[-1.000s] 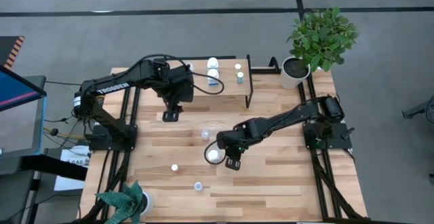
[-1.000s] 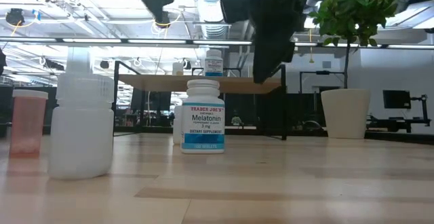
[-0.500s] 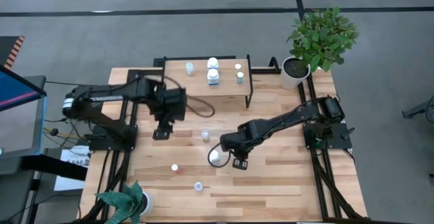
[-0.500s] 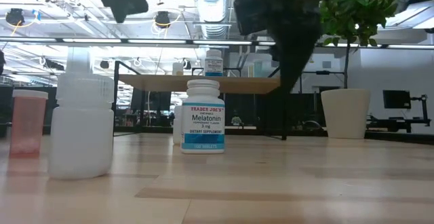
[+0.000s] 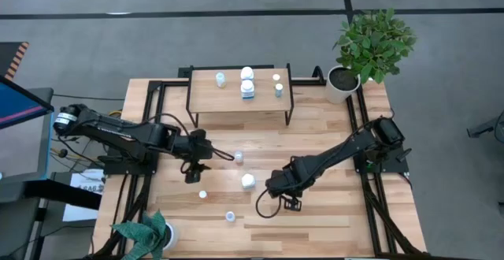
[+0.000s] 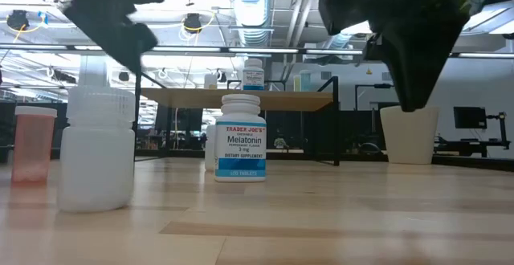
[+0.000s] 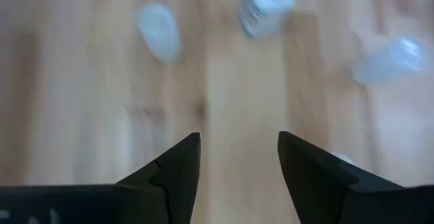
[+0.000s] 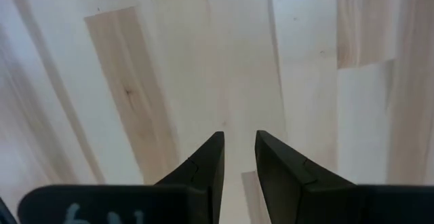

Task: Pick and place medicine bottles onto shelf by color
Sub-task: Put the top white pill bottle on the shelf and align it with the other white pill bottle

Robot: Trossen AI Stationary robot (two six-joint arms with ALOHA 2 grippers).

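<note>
Foremost, white plastic bottle (image 6: 240,138) labelled "Trader Joe's Melatonin"; left gripper (image 7: 239,173) parted, holding nothing; right gripper (image 8: 239,157) partly open, holding nothing.

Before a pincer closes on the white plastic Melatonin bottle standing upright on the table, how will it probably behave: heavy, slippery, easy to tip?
The white plastic Melatonin bottle with the blue-banded label is small and plastic, so probably light. Its smooth round wall and glossy label may slip in a loose grip. It stands taller than it is wide on the wooden table, so a sideways push near the cap could tip it, after which it would likely roll.
</note>
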